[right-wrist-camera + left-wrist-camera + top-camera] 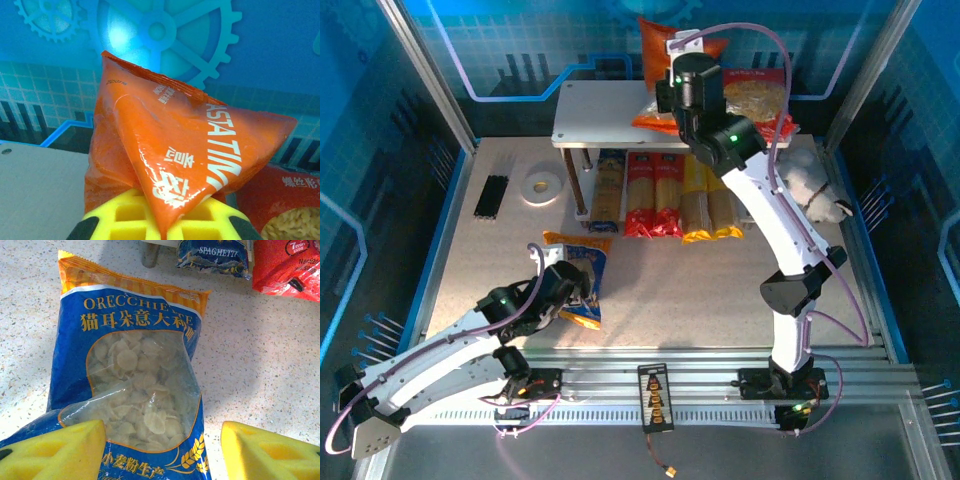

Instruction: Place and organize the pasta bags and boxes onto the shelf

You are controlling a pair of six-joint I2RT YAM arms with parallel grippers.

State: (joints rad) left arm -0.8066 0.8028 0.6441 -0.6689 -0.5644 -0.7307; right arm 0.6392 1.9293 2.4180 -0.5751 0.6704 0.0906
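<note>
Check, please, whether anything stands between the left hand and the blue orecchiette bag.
Nothing visible does. The left hand is open directly above the blue orecchiette bag, with the bag's near end between its fingers. The blue spaghetti pack and red pack lie beyond the bag's far end, apart from it.

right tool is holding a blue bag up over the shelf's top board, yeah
Not blue: the right wrist view shows the right tool shut on the orange bag, held up over the shelf's top board.
</note>
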